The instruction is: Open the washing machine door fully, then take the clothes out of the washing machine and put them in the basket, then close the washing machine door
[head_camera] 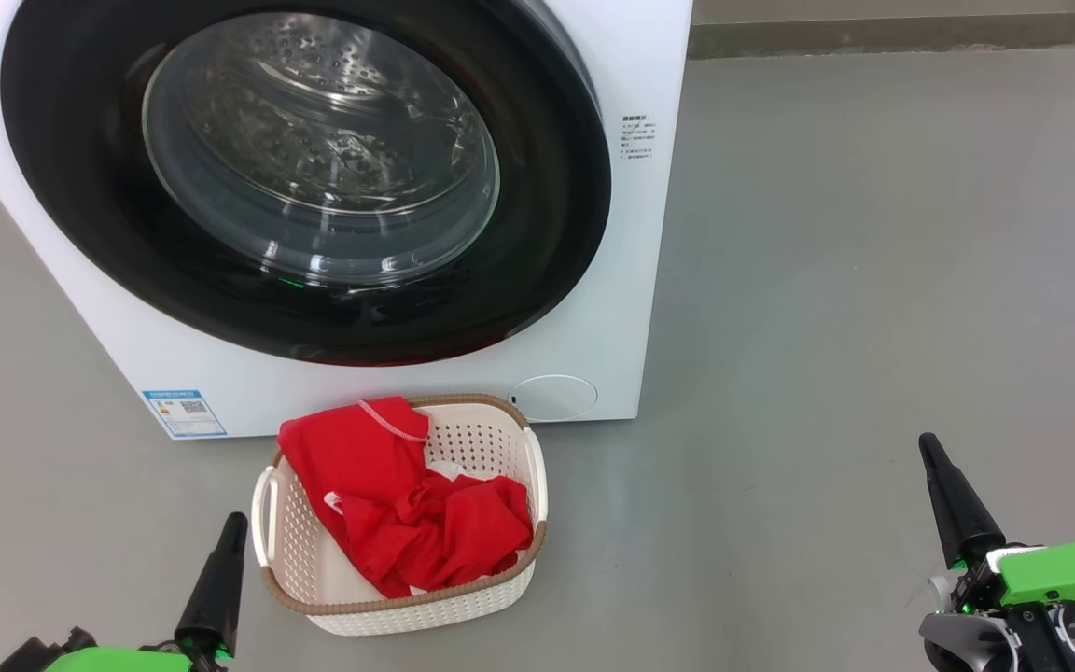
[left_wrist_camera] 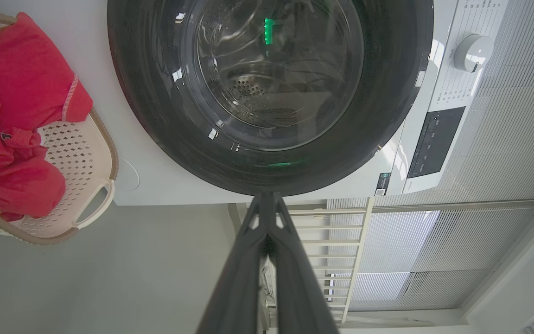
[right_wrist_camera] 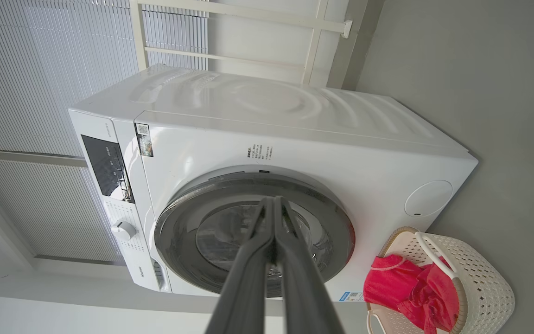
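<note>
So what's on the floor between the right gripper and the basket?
Nothing. In the head view, the stretch of grey floor between the right gripper and the basket is bare.

We see a smooth grey floor [head_camera: 873, 280], a darker baseboard strip [head_camera: 911, 39] along our far wall, pale ribbed blinds [right_wrist_camera: 40, 69] lit by daylight, a cream railing frame [left_wrist_camera: 360, 241]

— What carries everything here?
— The floor [head_camera: 873, 261]: smooth, plain grey, with a darker strip [head_camera: 911, 37] along its far edge.
— And what stands on it?
— The white washing machine [head_camera: 612, 280], and the basket [head_camera: 425, 616] just in front of its lower edge. Whether the two touch, I cannot tell.
</note>
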`<state>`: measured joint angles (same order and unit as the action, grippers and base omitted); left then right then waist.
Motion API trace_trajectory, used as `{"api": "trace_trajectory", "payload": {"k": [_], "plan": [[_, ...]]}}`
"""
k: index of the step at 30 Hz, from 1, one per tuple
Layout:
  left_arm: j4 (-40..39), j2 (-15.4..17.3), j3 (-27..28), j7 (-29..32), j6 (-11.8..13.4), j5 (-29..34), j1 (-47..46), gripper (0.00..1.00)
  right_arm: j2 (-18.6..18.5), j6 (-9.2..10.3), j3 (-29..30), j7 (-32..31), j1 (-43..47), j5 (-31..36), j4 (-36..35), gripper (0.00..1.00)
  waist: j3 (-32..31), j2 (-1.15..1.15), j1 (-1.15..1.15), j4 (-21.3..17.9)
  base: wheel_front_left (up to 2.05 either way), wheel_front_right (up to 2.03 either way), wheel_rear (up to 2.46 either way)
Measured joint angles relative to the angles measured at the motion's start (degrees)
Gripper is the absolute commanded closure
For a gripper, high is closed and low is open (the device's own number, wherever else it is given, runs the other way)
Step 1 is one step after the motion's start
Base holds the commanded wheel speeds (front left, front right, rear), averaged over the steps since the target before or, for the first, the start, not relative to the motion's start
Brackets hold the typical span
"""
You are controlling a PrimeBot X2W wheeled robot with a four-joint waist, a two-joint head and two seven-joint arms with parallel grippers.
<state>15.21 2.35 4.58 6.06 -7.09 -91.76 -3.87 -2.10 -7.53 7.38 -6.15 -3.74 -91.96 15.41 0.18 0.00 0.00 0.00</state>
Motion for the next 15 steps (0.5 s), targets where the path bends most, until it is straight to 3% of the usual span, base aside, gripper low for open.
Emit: {"api": "trace_trajectory", "payload": {"k": [15], "plan": [[0.0,0.0,0.0,0.0,0.0,0.0,0.0,1.00,0.0,0.00,0.0,0.0,0.0,0.0,0.0,1.00,0.0,0.00,0.00,0.0,0.00,0.00,0.00]]}}
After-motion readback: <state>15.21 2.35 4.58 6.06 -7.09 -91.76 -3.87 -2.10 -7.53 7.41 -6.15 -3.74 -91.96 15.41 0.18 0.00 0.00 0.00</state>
